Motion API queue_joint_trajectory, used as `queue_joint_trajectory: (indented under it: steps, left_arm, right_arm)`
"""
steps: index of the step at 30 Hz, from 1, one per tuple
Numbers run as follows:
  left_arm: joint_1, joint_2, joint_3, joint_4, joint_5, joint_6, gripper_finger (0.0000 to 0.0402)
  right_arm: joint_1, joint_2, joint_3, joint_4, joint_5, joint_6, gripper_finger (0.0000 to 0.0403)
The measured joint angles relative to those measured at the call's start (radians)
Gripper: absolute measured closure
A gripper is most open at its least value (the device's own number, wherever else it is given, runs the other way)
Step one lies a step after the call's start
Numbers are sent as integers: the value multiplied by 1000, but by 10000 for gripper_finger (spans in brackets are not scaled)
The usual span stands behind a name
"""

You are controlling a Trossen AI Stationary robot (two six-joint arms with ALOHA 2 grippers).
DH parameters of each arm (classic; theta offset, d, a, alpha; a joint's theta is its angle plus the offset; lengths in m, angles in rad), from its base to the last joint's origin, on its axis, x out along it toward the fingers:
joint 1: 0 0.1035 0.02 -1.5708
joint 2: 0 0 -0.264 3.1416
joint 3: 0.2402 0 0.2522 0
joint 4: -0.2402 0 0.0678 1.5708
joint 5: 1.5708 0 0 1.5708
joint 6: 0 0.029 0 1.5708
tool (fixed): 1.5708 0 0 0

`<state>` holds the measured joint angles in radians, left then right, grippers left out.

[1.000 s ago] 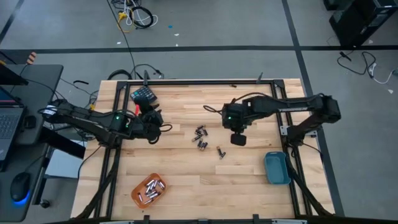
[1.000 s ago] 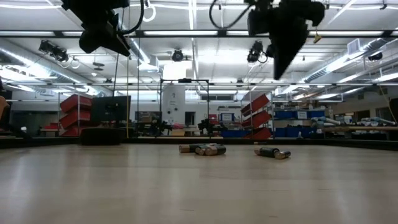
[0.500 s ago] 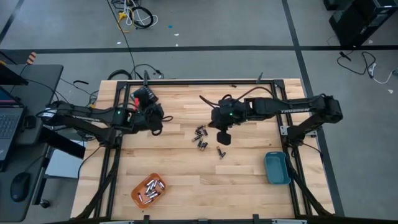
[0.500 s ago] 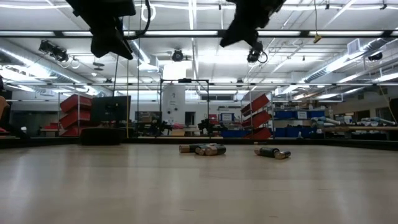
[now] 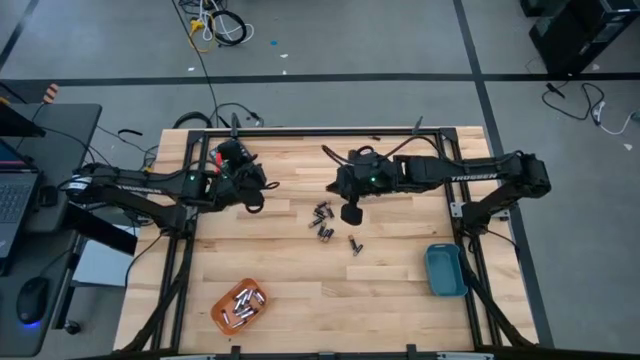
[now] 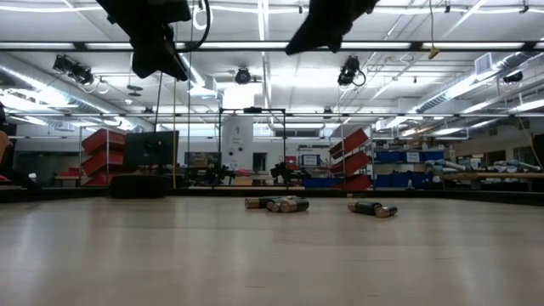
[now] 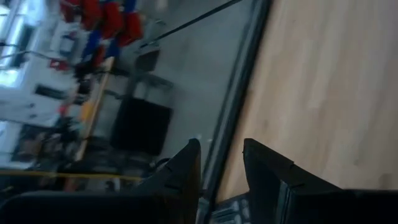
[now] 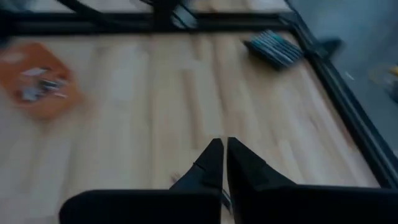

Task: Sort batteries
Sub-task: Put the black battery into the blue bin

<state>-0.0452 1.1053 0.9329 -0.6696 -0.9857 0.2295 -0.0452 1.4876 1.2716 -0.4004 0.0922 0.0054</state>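
Note:
Several loose batteries (image 5: 322, 220) lie on their sides mid-table, with a few more (image 5: 355, 245) just nearer; the low view shows both groups of batteries (image 6: 277, 204). My right gripper (image 5: 350, 213) hangs high above and just right of them, shut, with nothing seen between its fingers (image 8: 214, 158). My left gripper (image 5: 254, 192) is raised at the far left beside a dark teal keypad block (image 5: 232, 152). It stands open with an empty gap (image 7: 221, 158).
An orange tray (image 5: 240, 305) holding several batteries sits near the front left; the right wrist view also shows this tray (image 8: 40, 81). A blue tray (image 5: 445, 270) stands at the right edge. A black frame rail (image 5: 300, 132) borders the table. Bare wood lies between the trays.
My right gripper has risen and gone toward the table's left, tipping from pointing straight down to slanting forward. It now hangs over the loose batteries' right side. My left gripper has shifted a little toward the far edge, beside the keypad block. The batteries have not moved.

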Motion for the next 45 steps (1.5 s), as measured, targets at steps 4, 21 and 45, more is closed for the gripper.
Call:
queue_joint_trajectory:
  steps: [4, 21, 45]
  left_arm:
    - [0, 0, -10, 49, 146, 4, 282]
    - [-57, 0, -258, 584, 529, 136, 282]
    - [-105, 0, -414, 853, 508, 186, 282]
  right_arm:
    - [13, 0, 0, -111, 103, 51, 370]
    - [180, 0, 0, -339, 217, 336, 312]
    - [352, 321, 0, -366, 214, 603, 296]
